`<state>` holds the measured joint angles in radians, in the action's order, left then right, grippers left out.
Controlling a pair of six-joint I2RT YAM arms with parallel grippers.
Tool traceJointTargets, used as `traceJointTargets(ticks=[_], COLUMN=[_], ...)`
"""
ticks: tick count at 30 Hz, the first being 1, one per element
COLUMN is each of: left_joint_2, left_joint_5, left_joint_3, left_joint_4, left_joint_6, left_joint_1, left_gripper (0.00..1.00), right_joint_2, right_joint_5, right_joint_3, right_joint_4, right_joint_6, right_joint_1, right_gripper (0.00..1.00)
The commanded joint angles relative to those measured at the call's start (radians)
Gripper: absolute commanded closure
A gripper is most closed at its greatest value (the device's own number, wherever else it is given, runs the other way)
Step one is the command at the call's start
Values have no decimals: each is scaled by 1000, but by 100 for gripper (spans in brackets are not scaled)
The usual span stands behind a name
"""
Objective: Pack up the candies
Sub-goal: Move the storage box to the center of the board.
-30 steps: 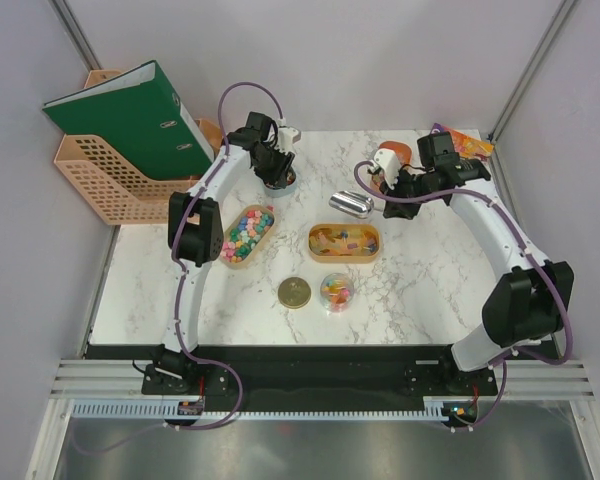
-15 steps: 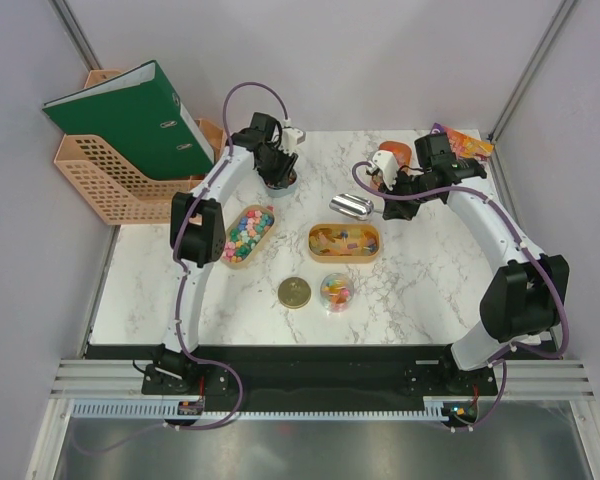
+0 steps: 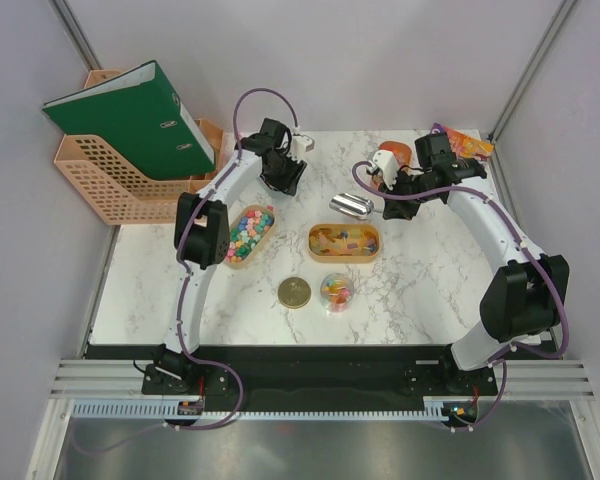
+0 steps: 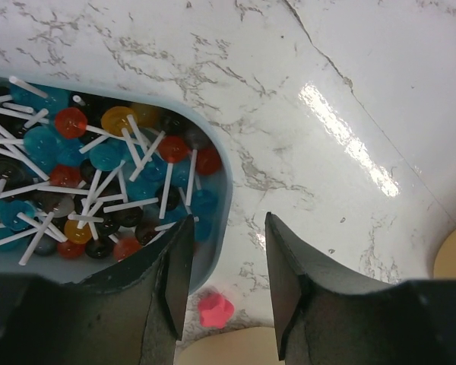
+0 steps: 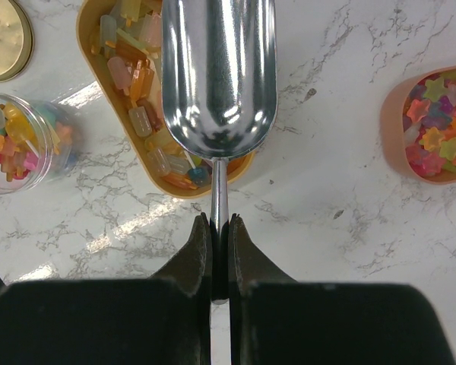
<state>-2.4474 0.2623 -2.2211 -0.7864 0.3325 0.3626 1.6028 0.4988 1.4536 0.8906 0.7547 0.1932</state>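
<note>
Candies [image 3: 247,232] filling left oval tray [image 3: 234,263], more in centre oval tray [image 3: 312,240] at its 3 o'clock, some in clear jar [image 3: 335,306] at that tray's 6 o'clock, right gripper [image 5: 220,228] clamped on scoop [image 5: 219,76], left gripper [image 4: 228,228] fingers apart beside lollipop tub [image 4: 222,205].

- Worktop [image 4: 349,61]: white marble pattern with grey veins.
- Left pincer [image 4: 228,228]: black.
- Lollipops [image 4: 99,160], left of that pincer: blue, red, orange and dark heads on white sticks, in a pale blue tray [image 4: 213,255].
- Pink candy [image 4: 215,309]: seen between its fingers.
- Right pincer [image 5: 220,228]: black.
- Scoop [image 5: 219,68], ahead of it: mirror silver.
- Oval tray [image 5: 87,30], under the scoop: orange-tan.
- Pastel candies [image 5: 133,68]: pink, yellow and orange.
- Lid [image 5: 4,30], far left: gold.
</note>
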Motion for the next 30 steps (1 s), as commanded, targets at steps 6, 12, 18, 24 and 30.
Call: traceJointTargets(ticks=[6, 12, 18, 24, 30], left_joint_2=[28, 63, 99, 129, 122], left_joint_5=[-18, 14, 67, 106, 137], left_joint_3=[21, 49, 115, 150, 123], left_joint_4=[-10, -11, -10, -8, -8], left_joint_6=[28, 54, 76, 123, 89], left_joint_1=[16, 68, 140, 229, 283], left_gripper=[59, 74, 83, 89, 89], right_joint_2=[0, -6, 14, 62, 68], right_joint_5=[1, -60, -120, -132, -137], right_joint_3=[18, 2, 23, 82, 96], right_joint_4=[-22, -45, -79, -53, -19], right_joint_6=[-3, 6, 11, 52, 95], right_joint_1=[-5, -17, -78, -188, -238], right_gripper=[100, 100, 100, 100, 100])
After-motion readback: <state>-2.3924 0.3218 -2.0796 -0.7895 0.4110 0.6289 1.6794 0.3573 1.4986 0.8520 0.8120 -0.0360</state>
